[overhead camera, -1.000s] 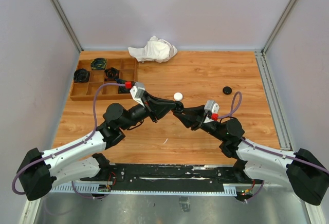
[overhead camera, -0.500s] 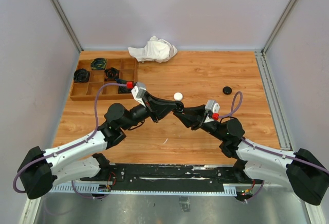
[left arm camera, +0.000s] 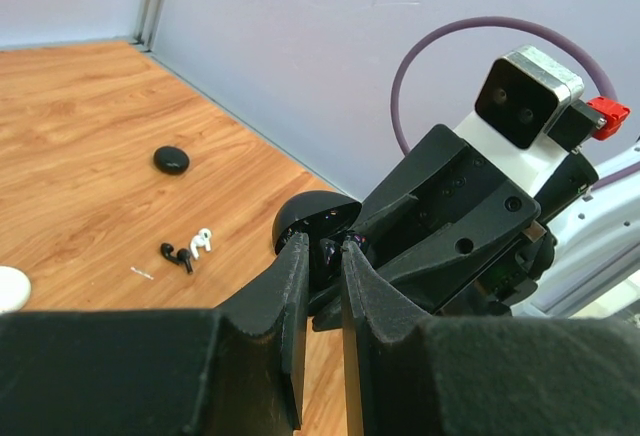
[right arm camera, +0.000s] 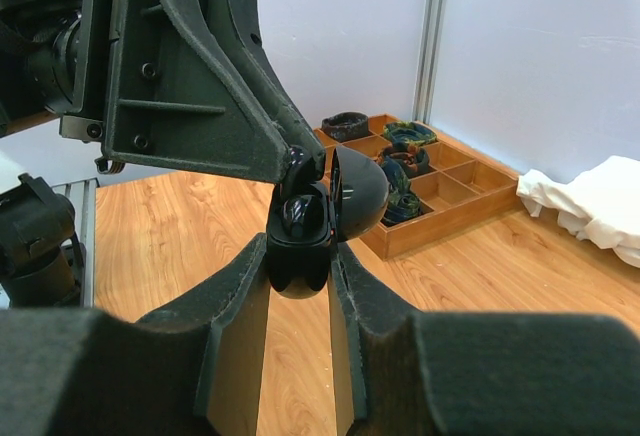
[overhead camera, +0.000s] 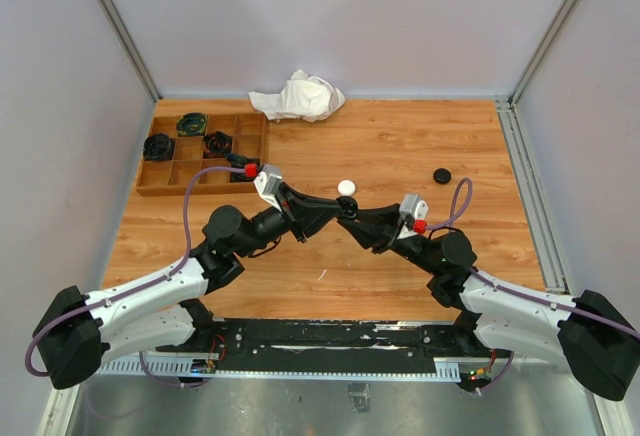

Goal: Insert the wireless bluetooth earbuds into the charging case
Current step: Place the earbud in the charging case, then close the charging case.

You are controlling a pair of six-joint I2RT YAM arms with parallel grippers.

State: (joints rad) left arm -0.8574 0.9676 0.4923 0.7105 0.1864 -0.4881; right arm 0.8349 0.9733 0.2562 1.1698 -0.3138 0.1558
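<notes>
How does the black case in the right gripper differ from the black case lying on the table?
The held case is up in the air, clamped in the right gripper; the loose case lies flat on the table. The held case has its lid open; the loose case looks shut. Both are black and round.

Top external fixed high behind the near edge of the table (overhead camera: 400,146), looking down on all of it, wrist views close in between own jaws, facing each other, both showing the charging case (right arm camera: 300,256), tray (right arm camera: 440,224) shared by top and right wrist.
</notes>
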